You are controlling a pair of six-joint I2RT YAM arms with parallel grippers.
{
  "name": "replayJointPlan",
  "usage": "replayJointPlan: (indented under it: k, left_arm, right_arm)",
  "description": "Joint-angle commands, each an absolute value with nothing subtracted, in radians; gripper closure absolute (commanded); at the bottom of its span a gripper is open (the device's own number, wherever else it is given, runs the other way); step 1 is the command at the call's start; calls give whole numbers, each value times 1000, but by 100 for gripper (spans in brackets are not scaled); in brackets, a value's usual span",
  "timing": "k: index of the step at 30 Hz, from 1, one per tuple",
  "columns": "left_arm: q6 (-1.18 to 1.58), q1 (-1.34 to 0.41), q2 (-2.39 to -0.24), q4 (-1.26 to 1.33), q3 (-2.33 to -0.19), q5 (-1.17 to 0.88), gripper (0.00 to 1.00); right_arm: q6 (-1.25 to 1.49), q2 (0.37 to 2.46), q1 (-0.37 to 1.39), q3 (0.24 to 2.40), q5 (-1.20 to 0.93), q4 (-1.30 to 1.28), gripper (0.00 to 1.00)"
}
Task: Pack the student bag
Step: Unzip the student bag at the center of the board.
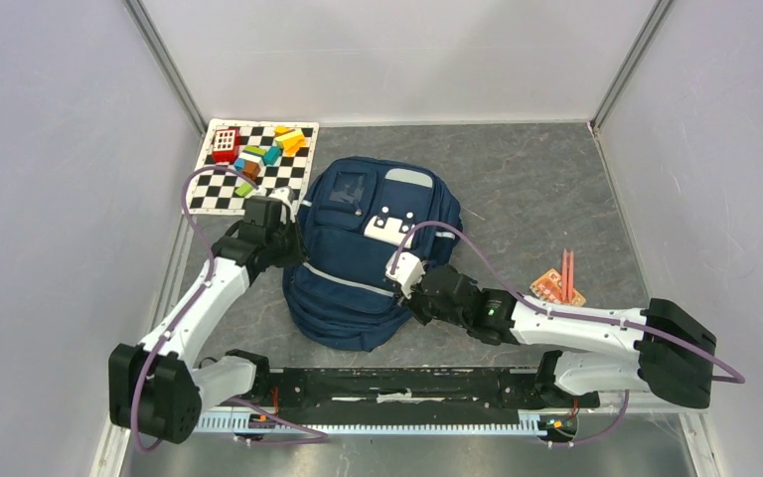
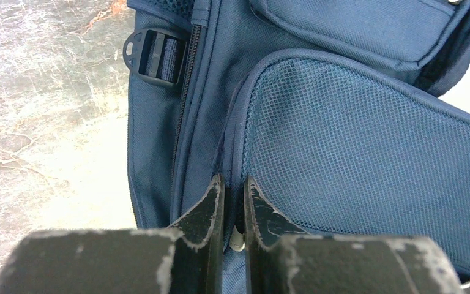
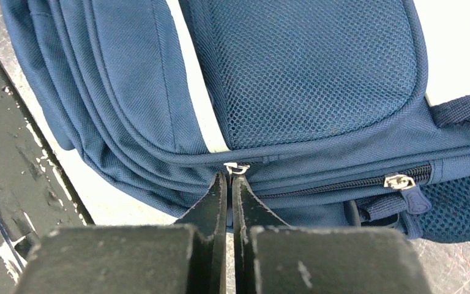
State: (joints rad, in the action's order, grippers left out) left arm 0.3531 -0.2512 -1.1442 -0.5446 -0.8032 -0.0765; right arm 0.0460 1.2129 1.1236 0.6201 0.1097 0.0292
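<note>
Your student bag (image 1: 358, 278) lies flat, front up, in the middle of the counter (image 1: 527, 189). Your left fingers (image 2: 211, 208) are nearly closed, nipping its seam beside the mesh pocket (image 2: 367, 141). Your right fingers (image 3: 217, 202) are pressed together on a metal zipper pull (image 3: 237, 167) at its near right side.

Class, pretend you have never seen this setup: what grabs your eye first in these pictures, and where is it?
The navy student bag lies mid-table, with the left gripper pinched on a seam at its left side and the right gripper shut on a silver zip pull toward its right side. Behind it, at the far left corner, bright toy blocks sit on a checkerboard mat.
</note>
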Motion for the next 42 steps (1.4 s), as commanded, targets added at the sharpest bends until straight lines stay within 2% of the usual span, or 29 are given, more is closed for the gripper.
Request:
replayJointPlan:
  k: [1, 6, 11, 20, 28, 34, 42]
  left_arm:
    - [341, -271, -1040, -489, -775, -140, 98]
    - [362, -275, -1011, -469, -756, -136, 98]
    - [379, -282, -1021, -460, -753, -142, 98]
    - [424, -316, -994, -450, -722, -122, 98]
    - [456, -327, -964, -443, -688, -110, 98]
    - [474, -334, -936, -447, -668, -122, 98]
    - [526, -390, -903, -445, -635, -156, 98]
  right_arm:
    - [124, 1205, 1162, 627, 128, -56, 100]
    - [135, 1153, 1218, 597, 82, -56, 100]
    - [171, 1196, 1298, 573, 96, -8, 100]
    - [316, 1339, 1458, 675, 300, 156, 100]
    - [379, 1488, 1513, 800, 403, 314, 100]
    - [318, 1587, 1504, 887, 529, 300, 100]
    - [313, 1580, 1328, 784, 562, 267, 100]
